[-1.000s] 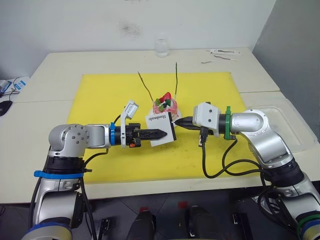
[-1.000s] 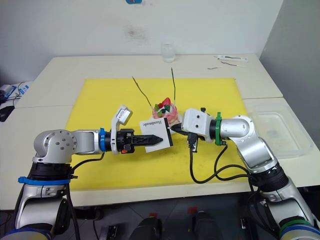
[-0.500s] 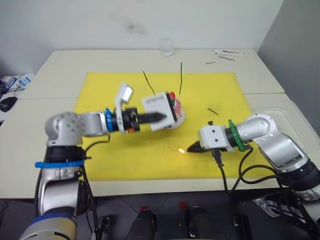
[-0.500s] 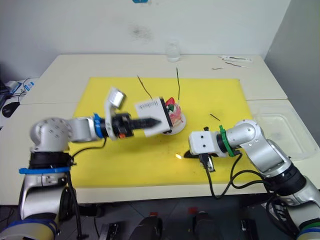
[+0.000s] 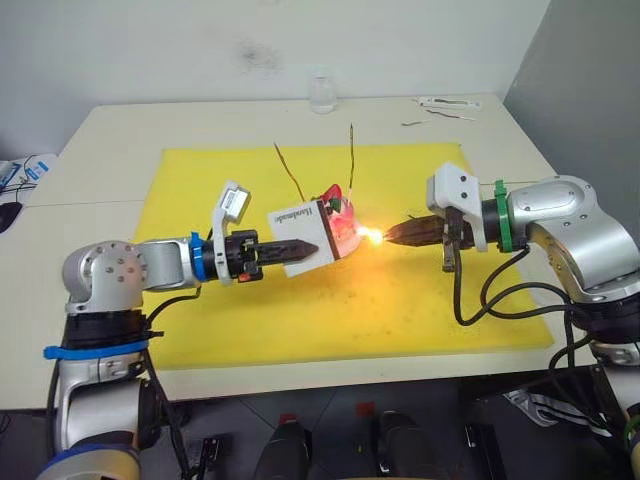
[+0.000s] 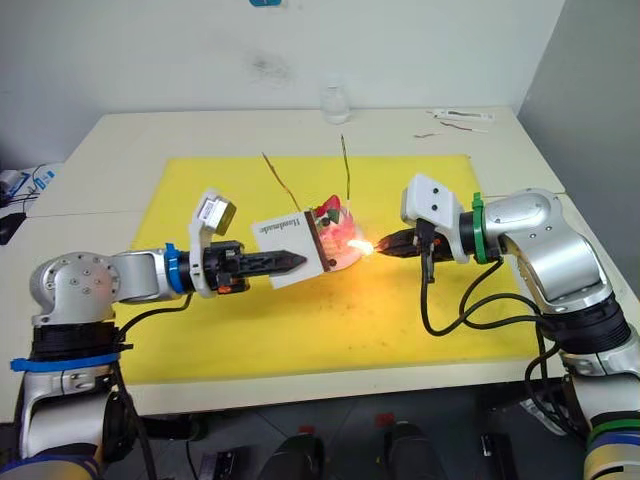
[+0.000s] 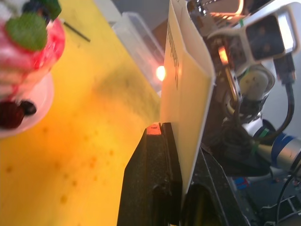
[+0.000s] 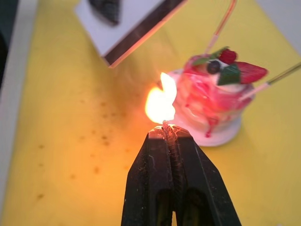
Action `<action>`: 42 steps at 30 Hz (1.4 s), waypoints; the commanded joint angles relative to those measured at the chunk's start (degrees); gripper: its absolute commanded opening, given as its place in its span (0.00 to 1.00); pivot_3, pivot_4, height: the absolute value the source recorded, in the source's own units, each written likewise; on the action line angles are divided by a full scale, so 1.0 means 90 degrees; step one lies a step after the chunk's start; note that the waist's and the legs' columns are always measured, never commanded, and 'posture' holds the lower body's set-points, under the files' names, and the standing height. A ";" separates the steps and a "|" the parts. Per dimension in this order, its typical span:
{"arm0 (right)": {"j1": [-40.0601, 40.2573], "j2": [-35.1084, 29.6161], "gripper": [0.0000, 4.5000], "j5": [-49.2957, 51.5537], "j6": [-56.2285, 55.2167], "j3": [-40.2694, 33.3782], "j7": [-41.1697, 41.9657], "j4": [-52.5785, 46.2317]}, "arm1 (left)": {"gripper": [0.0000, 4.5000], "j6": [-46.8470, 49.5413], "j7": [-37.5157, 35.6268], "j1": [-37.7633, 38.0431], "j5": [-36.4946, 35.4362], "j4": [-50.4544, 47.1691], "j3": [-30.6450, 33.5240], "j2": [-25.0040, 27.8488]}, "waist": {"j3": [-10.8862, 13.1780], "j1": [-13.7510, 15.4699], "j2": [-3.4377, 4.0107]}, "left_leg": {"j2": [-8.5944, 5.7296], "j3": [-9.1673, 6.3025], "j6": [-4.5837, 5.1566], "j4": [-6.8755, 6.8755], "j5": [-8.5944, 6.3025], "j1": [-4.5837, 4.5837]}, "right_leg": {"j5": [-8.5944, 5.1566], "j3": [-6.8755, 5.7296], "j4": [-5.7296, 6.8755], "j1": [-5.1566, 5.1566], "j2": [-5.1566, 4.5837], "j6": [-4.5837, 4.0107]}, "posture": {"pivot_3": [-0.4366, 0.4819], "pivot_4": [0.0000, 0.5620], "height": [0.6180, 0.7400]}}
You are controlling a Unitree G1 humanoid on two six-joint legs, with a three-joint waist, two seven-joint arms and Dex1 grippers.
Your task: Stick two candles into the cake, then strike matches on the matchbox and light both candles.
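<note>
The small pink cake (image 5: 338, 222) stands on its white plate mid-mat, with two long thin candles (image 5: 288, 172) (image 5: 351, 158) rising from it. My left gripper (image 5: 312, 246) is shut on the white matchbox (image 5: 296, 236), held tilted just in front and left of the cake. From the right, my right gripper (image 5: 392, 236) is shut on a burning match. Its flame (image 8: 160, 103) glows close beside the cake's side (image 8: 214, 101), below the candle tips. A second dark match (image 7: 75, 30) lies on the mat to the right of the cake.
The yellow mat (image 5: 250, 320) covers the middle of the cream table. A clear glass (image 5: 322, 92) stands at the far edge, small white items (image 5: 445, 102) at the back right. A clear plastic container (image 7: 136, 37) sits off the mat's right side.
The match went from the matchbox's side to a small flame low over the front of the mat. Now the right gripper holds it, burning brighter, beside the cake. The matchbox has shifted slightly.
</note>
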 commanded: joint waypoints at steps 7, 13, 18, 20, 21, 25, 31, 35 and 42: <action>-0.0829 0.1895 0.01 -0.0396 -0.0731 -0.0097 -0.1775 0.0762 | 0.00 -0.0236 -0.0317 0.0704 0.0055 -0.0730 -0.0235 0.0335 | 0.0000 -0.0030 0.0001 | 0.0010 0.0005 -0.0002 0.0000 0.0002 0.0004 | 0.0006 -0.0008 0.0008 -0.0001 0.0010 -0.0010 | 0.48 0.27 1.00; -0.1403 0.2860 0.01 -0.0704 -0.1225 0.0018 -0.2352 0.1597 | 0.00 -0.0355 -0.0319 0.0801 0.0070 -0.0819 -0.0261 0.0367 | 0.0000 -0.0017 0.0000 | 0.0007 0.0005 -0.0002 -0.0002 0.0003 0.0003 | 0.0007 -0.0010 0.0006 -0.0001 0.0009 -0.0011 | 0.48 0.27 1.00; -0.1617 0.3124 0.01 -0.0888 -0.1461 0.0042 -0.2527 0.1988 | 0.00 -0.0452 -0.0300 0.0909 0.0085 -0.0861 -0.0236 0.0380 | 0.0000 -0.0001 0.0000 | 0.0002 0.0005 -0.0002 -0.0002 0.0002 0.0001 | 0.0007 -0.0008 0.0002 -0.0001 0.0006 -0.0012 | 0.48 0.27 1.00; -0.1692 0.3202 0.01 -0.0969 -0.1565 0.0061 -0.2595 0.2163 | 0.00 -0.0469 -0.0294 0.0949 0.0075 -0.0892 -0.0234 0.0377 | 0.0000 -0.0014 0.0000 | 0.0004 0.0006 -0.0002 -0.0004 0.0002 0.0001 | 0.0007 -0.0008 0.0003 -0.0002 0.0007 -0.0012 | 0.48 0.27 1.00; -0.1727 0.3235 0.01 -0.1003 -0.1607 0.0066 -0.2623 0.2245 | 0.00 -0.0480 -0.0288 0.0969 0.0069 -0.0915 -0.0233 0.0375 | 0.0000 -0.0017 0.0001 | 0.0005 0.0005 -0.0002 -0.0005 0.0002 0.0001 | 0.0007 -0.0010 0.0003 -0.0002 0.0008 -0.0012 | 0.48 0.27 1.00; -0.1881 0.3379 0.01 -0.1148 -0.1777 0.0073 -0.2712 0.2590 | 0.00 -0.0539 -0.0299 0.1020 0.0077 -0.0949 -0.0263 0.0391 | 0.0000 -0.0041 0.0001 | 0.0006 0.0007 -0.0002 -0.0005 0.0002 0.0003 | 0.0007 -0.0009 0.0007 -0.0003 0.0009 -0.0012 | 0.48 0.27 1.00; -0.2093 0.3603 0.01 -0.1308 -0.2087 0.0101 -0.2791 0.3108 | 0.00 -0.0591 -0.0333 0.1026 0.0097 -0.0961 -0.0296 0.0410 | 0.0000 -0.0048 0.0000 | 0.0006 0.0007 -0.0001 -0.0005 0.0002 0.0003 | 0.0008 -0.0009 0.0007 -0.0003 0.0010 -0.0013 | 0.48 0.27 1.00; -0.2141 0.3674 0.01 -0.1383 -0.2205 0.0109 -0.2749 0.3283 | 0.00 -0.0622 -0.0342 0.1039 0.0095 -0.0971 -0.0304 0.0430 | 0.0000 -0.0048 0.0001 | 0.0006 0.0008 -0.0001 -0.0005 0.0002 0.0003 | 0.0008 -0.0008 0.0007 -0.0003 0.0010 -0.0013 | 0.48 0.27 1.00; -0.2235 0.3815 0.01 -0.1480 -0.2377 0.0138 -0.2770 0.3561 | 0.00 -0.0638 -0.0347 0.1081 0.0092 -0.1011 -0.0309 0.0446 | 0.0000 -0.0062 0.0001 | 0.0007 0.0008 -0.0001 -0.0005 0.0002 0.0003 | 0.0008 -0.0008 0.0009 -0.0004 0.0010 -0.0013 | 0.48 0.27 1.00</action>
